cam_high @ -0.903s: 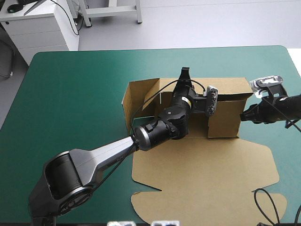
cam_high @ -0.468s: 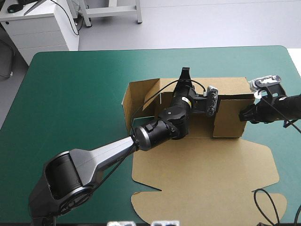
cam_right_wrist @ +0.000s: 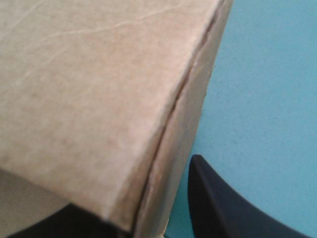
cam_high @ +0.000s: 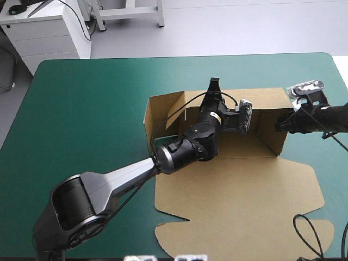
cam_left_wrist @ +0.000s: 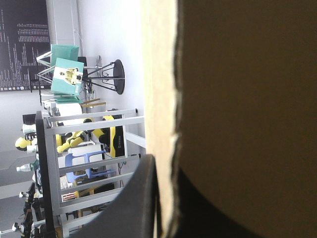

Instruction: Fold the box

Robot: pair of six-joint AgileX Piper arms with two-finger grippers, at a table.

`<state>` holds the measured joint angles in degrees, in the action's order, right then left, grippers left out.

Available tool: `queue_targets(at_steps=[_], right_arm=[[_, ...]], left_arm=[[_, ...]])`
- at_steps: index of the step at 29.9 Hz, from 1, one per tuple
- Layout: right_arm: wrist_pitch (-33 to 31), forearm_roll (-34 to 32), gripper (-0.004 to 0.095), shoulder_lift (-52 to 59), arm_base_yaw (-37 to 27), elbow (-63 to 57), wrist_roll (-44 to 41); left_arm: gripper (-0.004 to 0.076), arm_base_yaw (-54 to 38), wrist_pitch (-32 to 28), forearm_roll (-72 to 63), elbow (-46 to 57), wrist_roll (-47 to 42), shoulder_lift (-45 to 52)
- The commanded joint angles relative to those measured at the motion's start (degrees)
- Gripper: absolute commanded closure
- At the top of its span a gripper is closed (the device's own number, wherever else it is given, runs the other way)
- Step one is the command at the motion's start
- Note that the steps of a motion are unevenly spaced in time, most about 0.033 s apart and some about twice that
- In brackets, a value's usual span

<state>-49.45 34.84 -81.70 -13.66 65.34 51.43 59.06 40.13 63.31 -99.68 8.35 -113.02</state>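
Observation:
The brown box (cam_high: 239,190) lies on the teal-green cover, its back and side walls raised and its lid flat toward the table's near edge. My left gripper (cam_high: 213,86) reaches over the tray and is shut on the top edge of the back wall. In the left wrist view the board (cam_left_wrist: 247,99) stands between the black fingers (cam_left_wrist: 141,203). My right gripper (cam_high: 280,124) is closing on the right side wall (cam_high: 270,136). In the right wrist view that wall's folded corner (cam_right_wrist: 89,89) fills the gap, with one finger (cam_right_wrist: 223,208) on its outer side.
The left side wall (cam_high: 157,109) stands upright with an angled flap. Bare teal-green cover (cam_high: 87,109) stretches to the left of the box, with a narrower strip (cam_right_wrist: 267,74) to its right. A white cabinet (cam_high: 49,32) stands beyond the far left corner.
The right gripper has moved toward the far side of the table, swinging the right side wall from its inward lean to more upright. The left arm has stayed put on the back wall.

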Motion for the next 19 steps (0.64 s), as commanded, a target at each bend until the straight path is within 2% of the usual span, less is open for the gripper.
queue_targets(at_steps=[1,3,4,10,16,19], right_arm=[[3.5,2.2,0.0763,0.9,0.0,1.2,0.6],[3.6,2.2,0.0897,0.4,0.0,1.2,0.7],[3.7,2.2,0.0927,0.3,0.0,1.2,0.7],[3.7,6.3,0.0920,-0.9,0.0,1.2,1.0],[3.4,6.2,0.0920,-1.9,0.0,1.2,-0.5],[3.0,6.1,0.0919,-2.2,0.0,1.2,-0.7]], left_arm=[[0.0731,0.5,-1.5,0.0,-1.2,-0.9,2.9],[0.0731,0.5,-1.9,0.0,-1.2,-0.9,2.9],[0.0731,0.5,-2.0,0.0,-1.2,-0.9,2.9],[0.0731,0.5,-2.0,0.0,-1.2,-0.9,2.9],[0.0726,0.5,-2.4,0.0,-1.2,-2.2,2.9],[0.0668,0.5,-3.4,0.0,-1.2,-2.3,2.9]])
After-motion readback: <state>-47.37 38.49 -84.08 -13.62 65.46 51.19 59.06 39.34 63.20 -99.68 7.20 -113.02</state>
